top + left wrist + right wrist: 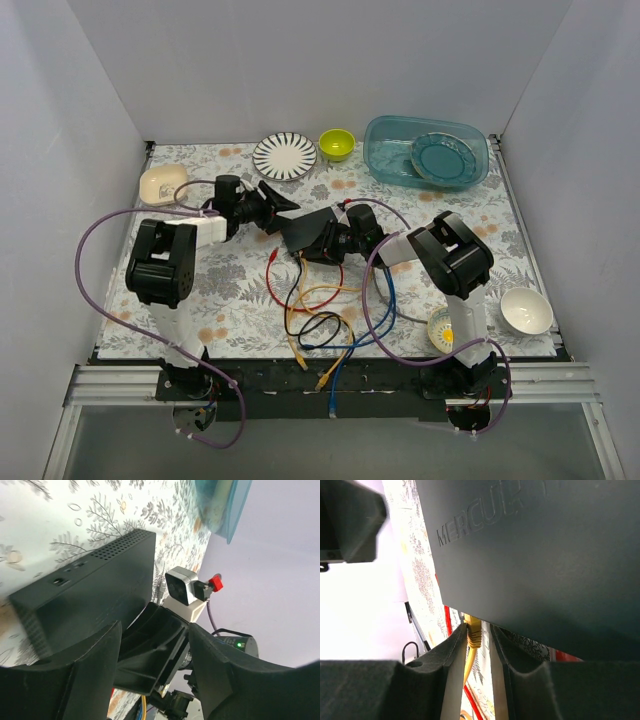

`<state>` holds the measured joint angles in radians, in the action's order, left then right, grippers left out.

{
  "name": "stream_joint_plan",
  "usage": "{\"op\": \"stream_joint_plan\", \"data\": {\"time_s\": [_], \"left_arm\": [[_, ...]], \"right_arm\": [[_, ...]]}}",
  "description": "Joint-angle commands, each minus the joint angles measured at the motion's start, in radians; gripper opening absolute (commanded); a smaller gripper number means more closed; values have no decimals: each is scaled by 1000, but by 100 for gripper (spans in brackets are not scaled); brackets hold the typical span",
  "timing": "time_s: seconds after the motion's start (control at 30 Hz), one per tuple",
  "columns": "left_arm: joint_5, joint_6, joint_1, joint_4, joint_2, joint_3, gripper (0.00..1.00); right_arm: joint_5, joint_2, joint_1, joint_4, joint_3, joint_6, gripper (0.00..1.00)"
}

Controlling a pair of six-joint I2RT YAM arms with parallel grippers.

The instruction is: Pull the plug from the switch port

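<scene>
Switch (310, 235) lies on the counter (230, 300) between both sets of fingers. My right fingers (451, 655) stand a little apart either side of the yellow plug (473, 630), which sits in the switch's edge just ahead of their tips. My left fingers (90, 675) gape wide at the opposite end; I cannot tell whether they grip.

Two black claws, the left claw (272, 207) and the right claw (332, 243), flank one flat matte-black switch box (300, 230). Cables of four colours trail nearer than the claws: red cable (272, 283), yellow cable (312, 293), black cable (318, 321) and blue cable (338, 380). Beyond the claws stand two plates, one black-and-white striped plate (284, 155) and one teal plate (437, 157), plus one lime-green bowl (336, 143) and one clear blue plastic tub (380, 150). Right of the right claw sits one white bowl (526, 310).
</scene>
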<state>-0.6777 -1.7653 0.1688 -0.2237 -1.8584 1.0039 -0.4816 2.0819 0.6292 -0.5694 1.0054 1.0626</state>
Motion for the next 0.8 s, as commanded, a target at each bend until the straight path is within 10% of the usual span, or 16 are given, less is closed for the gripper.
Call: {"op": "stream_joint_plan", "data": {"time_s": [0.0,0.77], "left_arm": [[-36,-2,73,-26,-65,51,55],[102,69,60,127,-59,16,54]], "right_arm": [[40,14,-8,118,-8,-46,34],[52,37,-17,69,-13,51,38]]}}
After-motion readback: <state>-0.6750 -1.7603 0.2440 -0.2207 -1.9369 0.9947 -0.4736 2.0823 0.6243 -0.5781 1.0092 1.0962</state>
